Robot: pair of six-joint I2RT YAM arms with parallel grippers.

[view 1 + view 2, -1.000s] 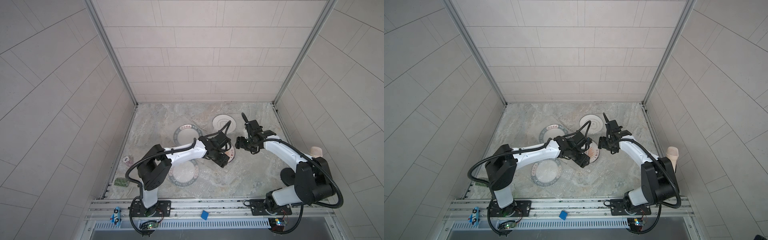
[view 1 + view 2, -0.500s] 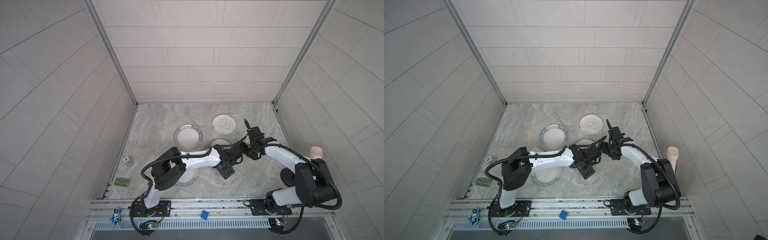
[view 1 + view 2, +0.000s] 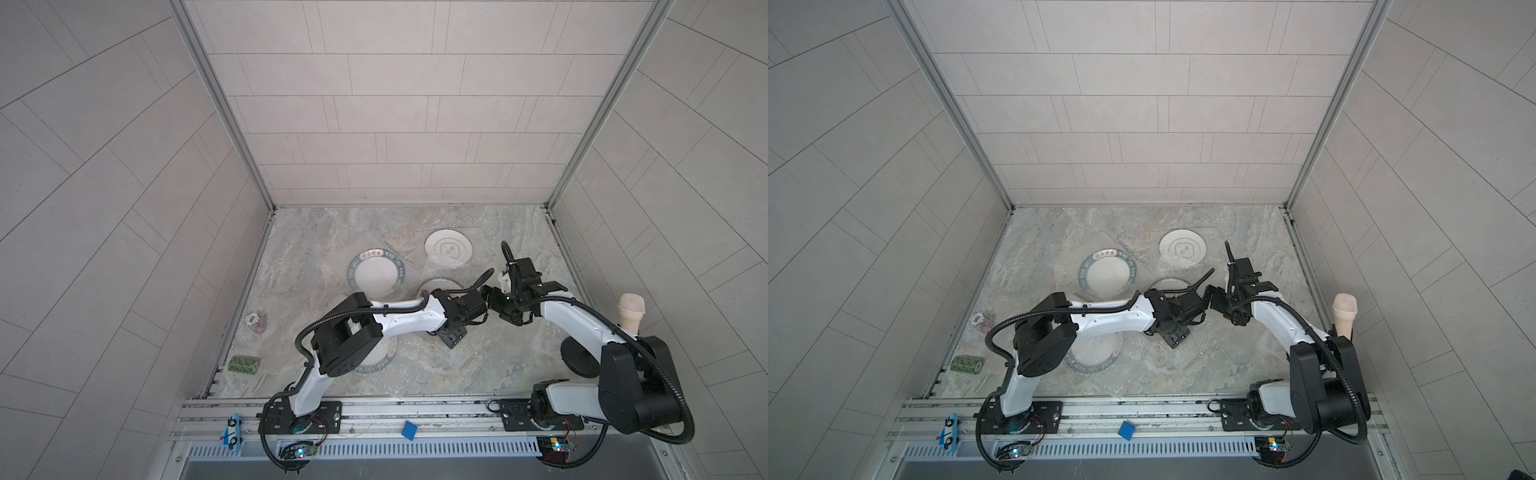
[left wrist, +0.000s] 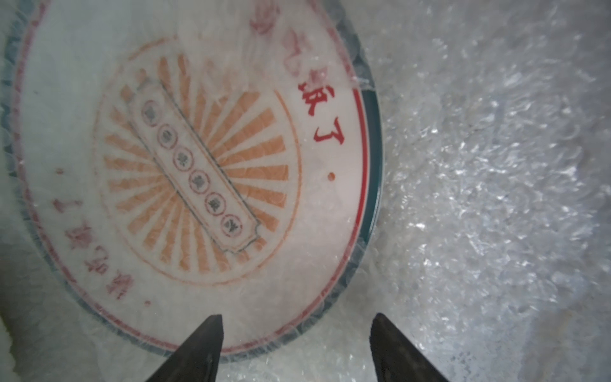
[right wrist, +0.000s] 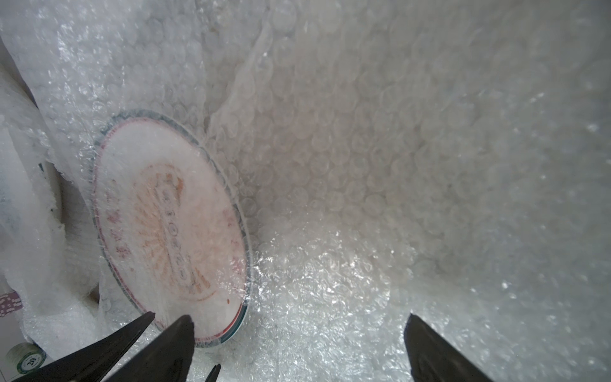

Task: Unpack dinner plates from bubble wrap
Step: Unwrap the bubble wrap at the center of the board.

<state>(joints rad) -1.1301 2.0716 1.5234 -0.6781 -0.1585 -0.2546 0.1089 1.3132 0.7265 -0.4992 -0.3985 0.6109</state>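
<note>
Looking down in both top views, we see the two arms meet over the table (image 3: 307, 257), a little right of its middle. Under them lies the sunburst plate (image 3: 437, 284); there only its far rim shows.

In the wrist views it lies flat, painted face up, and the wrap (image 4: 496, 172) covers nearly all of it and the table around. On one side a narrow strip is bare, with sharp red signs and a dark green rim. The plate is round, so it has no long axis itself; the long thing on it is the narrow label (image 4: 191, 172) across the orange rays. The label runs toward the left gripper (image 4: 296, 317), its nearer end aiming about at the gap between the fingers.

The left gripper stands apart: one finger (image 4: 198, 350) is over the plate's edge, the other over the wrap beside it. We cannot tell if the tips touch the wrap. The right gripper (image 5: 300, 317) is spread wide, one finger (image 5: 172, 347) over the rim of the same plate, the other well out over the wrap; nothing is clamped.

The other plates lie flat too. The far green plate (image 3: 376, 272) is left and far of the arms; the far sheet (image 3: 401, 255) at it lies cornerwise, one corner pointing right. The grey plate (image 3: 448, 248) is far, right of that one. The near green plate (image 3: 384, 359) is near and left, half under the left arm.
</note>
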